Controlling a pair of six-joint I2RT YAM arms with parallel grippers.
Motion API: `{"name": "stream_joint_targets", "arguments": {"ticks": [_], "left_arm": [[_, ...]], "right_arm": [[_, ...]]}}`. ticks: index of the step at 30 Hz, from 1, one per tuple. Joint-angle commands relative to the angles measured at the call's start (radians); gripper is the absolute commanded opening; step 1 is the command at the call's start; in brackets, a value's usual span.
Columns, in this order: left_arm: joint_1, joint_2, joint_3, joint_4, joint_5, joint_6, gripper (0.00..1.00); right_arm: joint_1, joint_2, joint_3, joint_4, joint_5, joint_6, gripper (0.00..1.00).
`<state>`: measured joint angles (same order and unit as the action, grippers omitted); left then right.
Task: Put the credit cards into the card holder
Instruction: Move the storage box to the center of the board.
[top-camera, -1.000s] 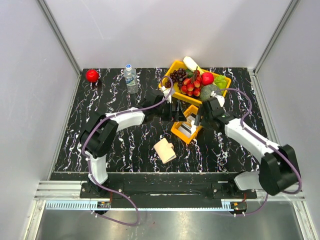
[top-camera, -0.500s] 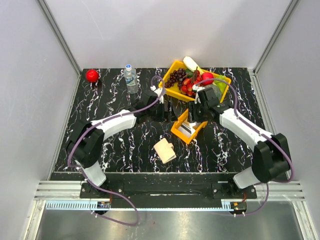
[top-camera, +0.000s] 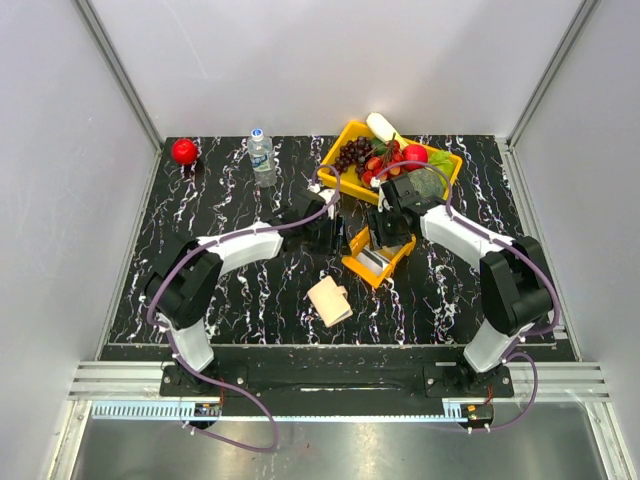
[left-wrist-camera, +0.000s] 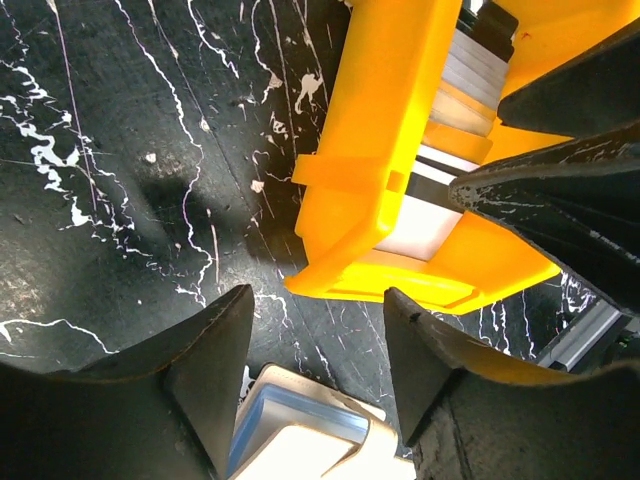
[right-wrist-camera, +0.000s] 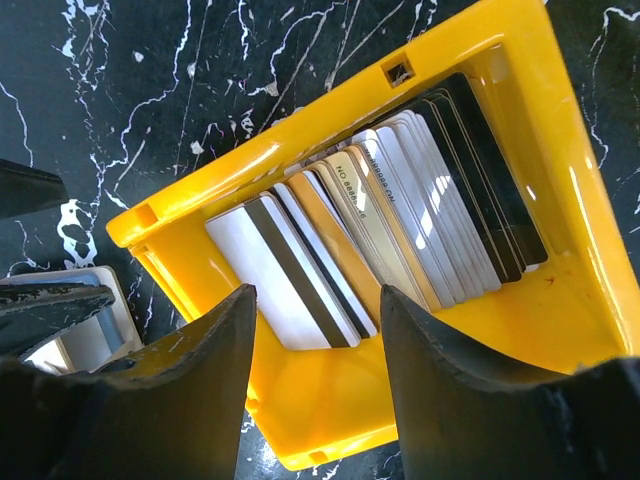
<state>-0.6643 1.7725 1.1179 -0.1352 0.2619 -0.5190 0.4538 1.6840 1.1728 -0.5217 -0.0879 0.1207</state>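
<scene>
A: What's around, left to right?
B: Red round fruit (top-camera: 184, 150) at the far-left corner, water bottle (top-camera: 262, 157) right of it, yellow bin (top-camera: 340, 135) of fruit back right.
A: In the way?
B: The small orange tray (right-wrist-camera: 330, 420) sits just in front of the bin, with both tools crowding it.
A: Materials?
B: Counter (top-camera: 250, 290) is black marble-look with white veins. The tray is glossy plastic. Credit cards (right-wrist-camera: 400, 200) stand on edge inside, white, silver and dark. Card holder (top-camera: 330, 300) is tan and flat, on the counter near-left of the tray, apart.
A: Arms?
B: Both bend in toward the tray. Left tool (left-wrist-camera: 318, 298) is at its corner, jaws part open, empty. Right tool (right-wrist-camera: 315, 295) straddles the front cards; can't tell if it grips.
</scene>
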Motion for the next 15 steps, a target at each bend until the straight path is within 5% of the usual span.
{"name": "stream_joint_targets", "arguments": {"ticks": [1, 15], "left_arm": [[-0.006, 0.025, 0.062, 0.019, -0.026, 0.005, 0.56], [-0.011, 0.134, 0.184, 0.023, -0.029, 0.0, 0.41]], "right_arm": [[0.02, 0.028, 0.041, -0.015, 0.025, -0.013, 0.58], [0.022, 0.033, -0.001, -0.015, -0.101, 0.023, 0.43]]}}
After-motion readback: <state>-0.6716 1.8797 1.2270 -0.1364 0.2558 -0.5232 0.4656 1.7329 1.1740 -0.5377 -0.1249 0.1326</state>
